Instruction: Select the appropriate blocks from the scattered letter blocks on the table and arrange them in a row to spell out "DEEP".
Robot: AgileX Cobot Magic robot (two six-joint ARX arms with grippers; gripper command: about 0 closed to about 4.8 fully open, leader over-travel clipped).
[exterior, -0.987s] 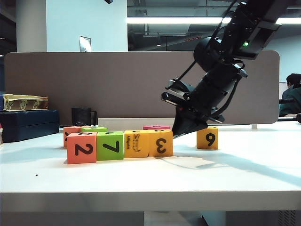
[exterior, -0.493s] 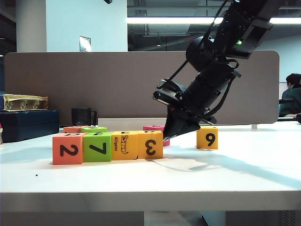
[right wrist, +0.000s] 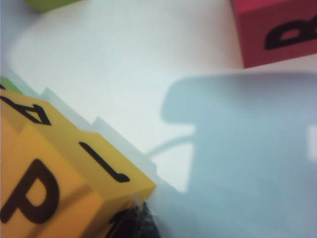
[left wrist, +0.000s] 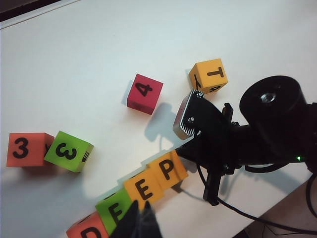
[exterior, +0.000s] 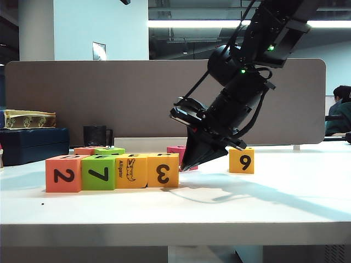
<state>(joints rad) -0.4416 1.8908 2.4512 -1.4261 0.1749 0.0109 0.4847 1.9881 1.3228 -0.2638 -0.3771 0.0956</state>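
Four blocks stand touching in a row on the table (exterior: 274, 200): salmon 2 (exterior: 63, 173), green 7 (exterior: 98, 172), yellow alligator (exterior: 130, 171) and yellow 3 (exterior: 163, 170). From above their tops read D (left wrist: 91, 232), E (left wrist: 115, 212), E (left wrist: 144, 188), P (left wrist: 168, 170). My right gripper (exterior: 186, 163) is shut, its pointed tip against the outer side of the P block (right wrist: 44, 198); the tip (right wrist: 133, 224) shows dark beside that block. High over the row, my left gripper (left wrist: 140, 221) hangs shut and holds nothing.
A pink-red block (exterior: 181, 149), marked 4 on top (left wrist: 144, 93), lies just behind the gripper tip. A yellow 9 block (exterior: 242, 160) sits to the right. A salmon block (exterior: 85, 149) and a green block (exterior: 109, 150) lie behind the row. A divider panel (exterior: 137, 98) backs the table.
My right gripper has swung left and pushed the four-block row leftwards along the table. The blocks stay side by side. The loose blocks have not moved.
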